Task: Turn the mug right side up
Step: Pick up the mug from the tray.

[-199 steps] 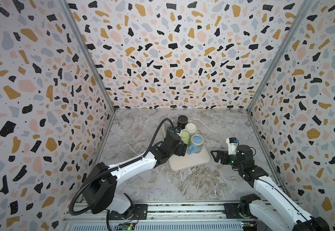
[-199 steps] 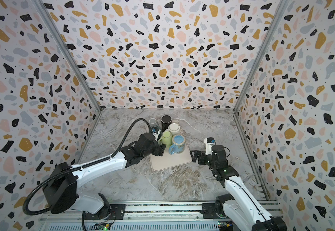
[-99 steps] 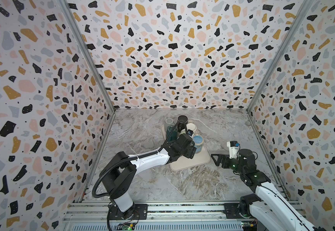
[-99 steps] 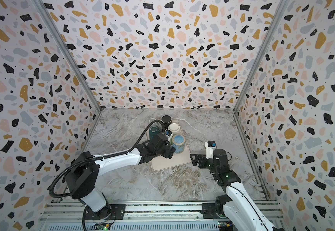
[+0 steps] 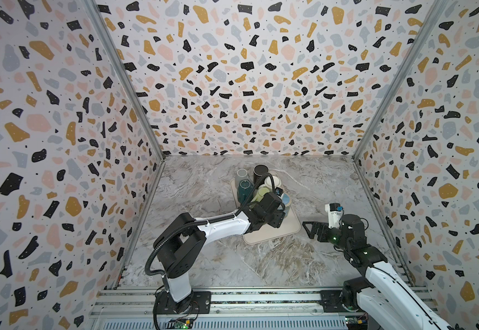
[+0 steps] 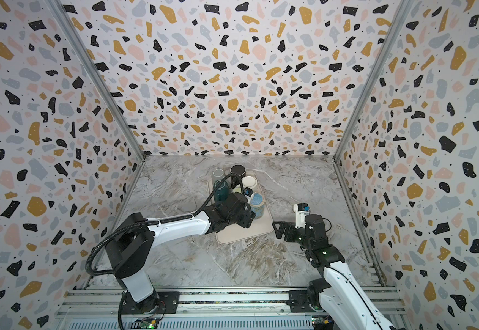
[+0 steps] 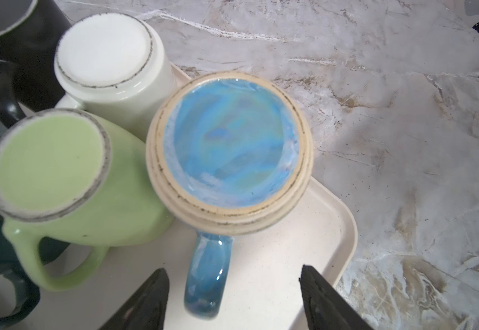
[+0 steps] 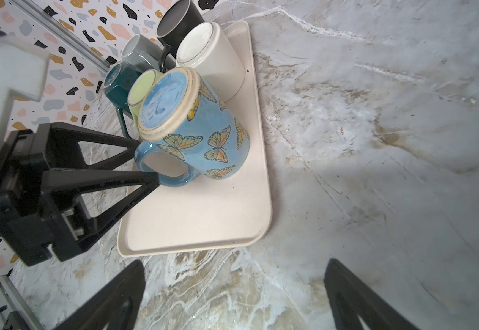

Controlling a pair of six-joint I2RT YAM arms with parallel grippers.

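Six mugs [image 6: 249, 181] crowd the upper part of one cream tray [image 6: 244, 235] at the centre of both top views. The blue butterfly mug [image 8: 204, 125] stands base-up at the cluster's lower right. The left gripper [image 7: 232, 274] straddles its handle, jaws apart with a gap each side. The right gripper [image 8: 235, 264] gapes wide above the bench [image 8: 375, 143], right of the tray.

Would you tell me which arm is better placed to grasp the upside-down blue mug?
Left. The left gripper, open, straddles the handle of the blue mug; the right gripper hovers open beside the tray.
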